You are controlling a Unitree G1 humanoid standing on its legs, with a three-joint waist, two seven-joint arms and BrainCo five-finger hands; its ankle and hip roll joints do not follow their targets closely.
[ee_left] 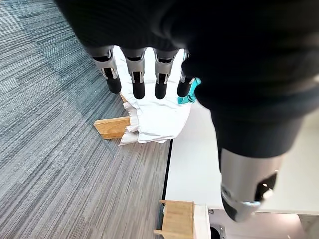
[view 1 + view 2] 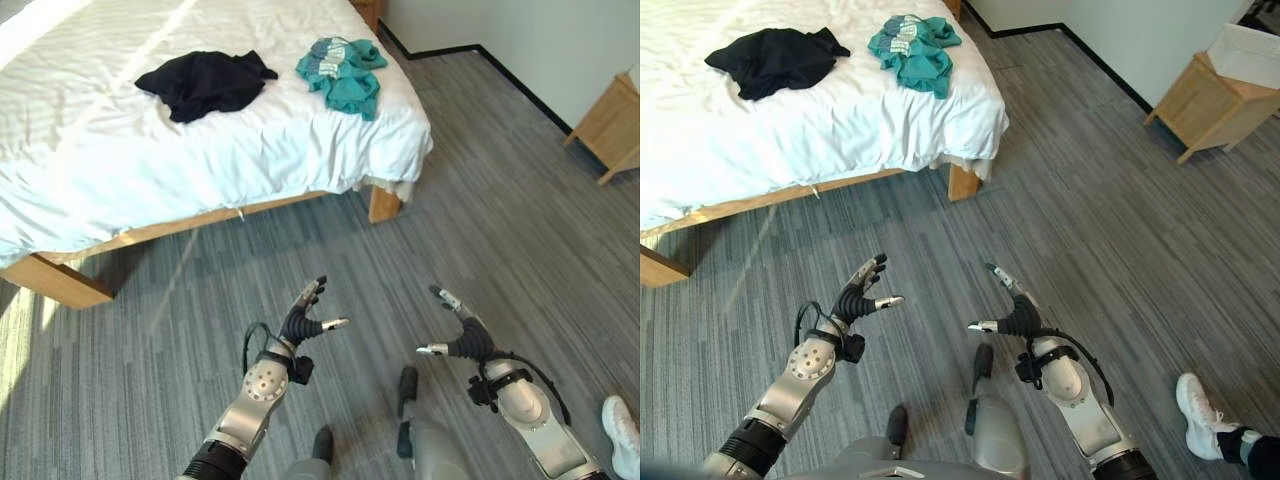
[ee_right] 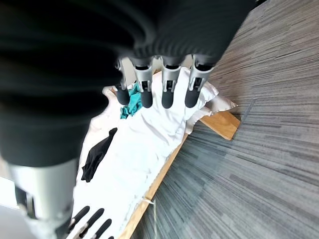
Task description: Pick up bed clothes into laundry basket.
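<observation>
A crumpled black garment lies on the white bed, and a teal garment lies near the bed's right corner. Both show in the right wrist view as the black garment and the teal garment. My left hand and right hand hover over the grey floor well short of the bed, fingers straight, holding nothing. The left wrist view has my left hand's fingers spread before the bed corner.
The bed rests on a wooden frame with a leg at the near right corner. A wooden nightstand stands by the wall at the right. A person's white shoe is on the floor at the lower right.
</observation>
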